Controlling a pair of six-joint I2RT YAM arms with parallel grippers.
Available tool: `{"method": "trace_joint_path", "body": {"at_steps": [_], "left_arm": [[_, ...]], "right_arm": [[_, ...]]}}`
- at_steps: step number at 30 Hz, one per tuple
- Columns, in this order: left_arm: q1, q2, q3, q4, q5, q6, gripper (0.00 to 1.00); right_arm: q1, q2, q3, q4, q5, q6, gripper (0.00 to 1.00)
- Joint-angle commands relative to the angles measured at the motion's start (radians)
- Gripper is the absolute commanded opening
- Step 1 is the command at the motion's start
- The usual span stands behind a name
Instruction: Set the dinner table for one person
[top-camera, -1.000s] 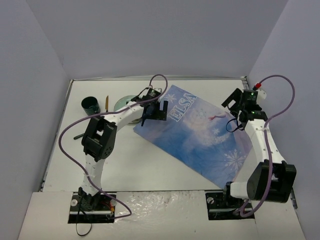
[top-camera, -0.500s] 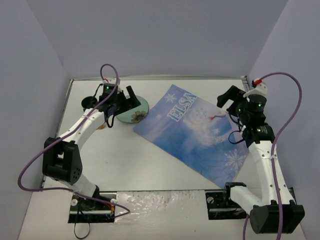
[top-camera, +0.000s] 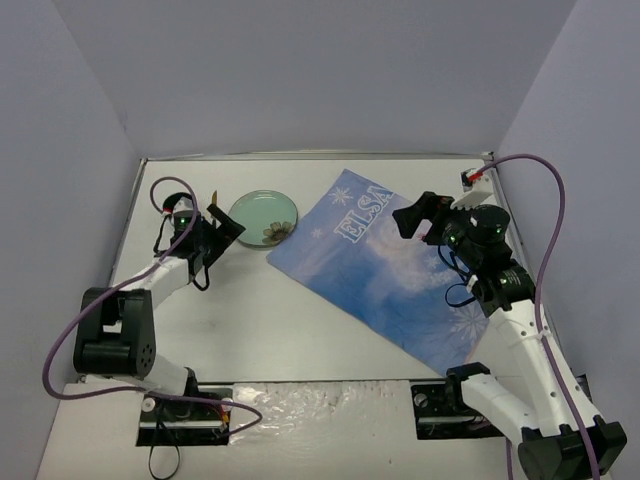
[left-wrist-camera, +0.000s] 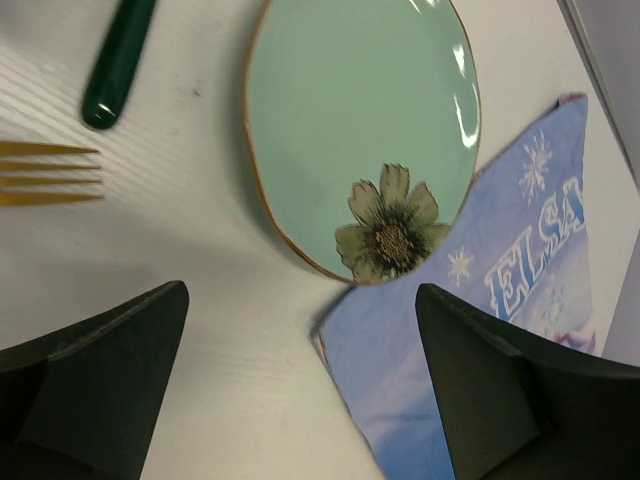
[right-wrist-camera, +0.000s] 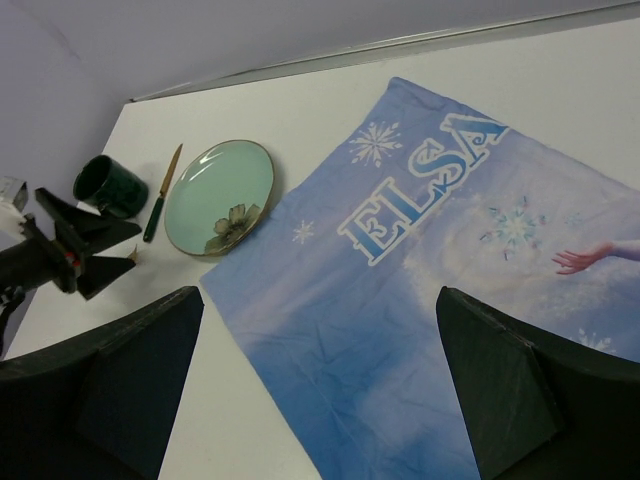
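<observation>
The white dinner table (top-camera: 280, 320) carries a blue Elsa placemat (top-camera: 400, 275) lying at a slant right of centre. A pale green flower plate (top-camera: 263, 217) sits just off the mat's left corner, its rim touching the mat edge in the left wrist view (left-wrist-camera: 360, 130). My left gripper (top-camera: 222, 233) (left-wrist-camera: 300, 400) is open and empty, low over the table left of the plate. My right gripper (top-camera: 418, 215) is open and empty, raised above the mat (right-wrist-camera: 320, 390). A gold fork's tines (left-wrist-camera: 50, 172) and a green-handled knife (left-wrist-camera: 118, 60) lie left of the plate.
A dark green cup (right-wrist-camera: 108, 185) stands at the far left beside the knife (right-wrist-camera: 160, 190). Grey walls close in the table on three sides. The left arm's purple cable (top-camera: 75, 330) loops over the left part of the table.
My left arm swung left from the mat's corner to a spot left of the plate, which now shows in full. My right gripper rose and moved left over the mat.
</observation>
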Motion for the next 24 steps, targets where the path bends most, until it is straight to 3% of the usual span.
{"method": "trace_joint_path", "body": {"at_steps": [1,10,24], "left_arm": [[0.053,0.103,-0.007,0.244,0.067,-0.072,0.91],[0.057,0.280,0.029,0.373,0.125,-0.095,0.76],[0.032,0.452,0.080,0.406,0.132,-0.111,0.54]], "right_arm": [[0.007,-0.045,-0.026,0.118,-0.085,-0.007,1.00],[0.006,-0.081,-0.052,0.119,-0.093,-0.020,1.00],[0.006,-0.078,-0.055,0.119,-0.060,-0.052,1.00]]}}
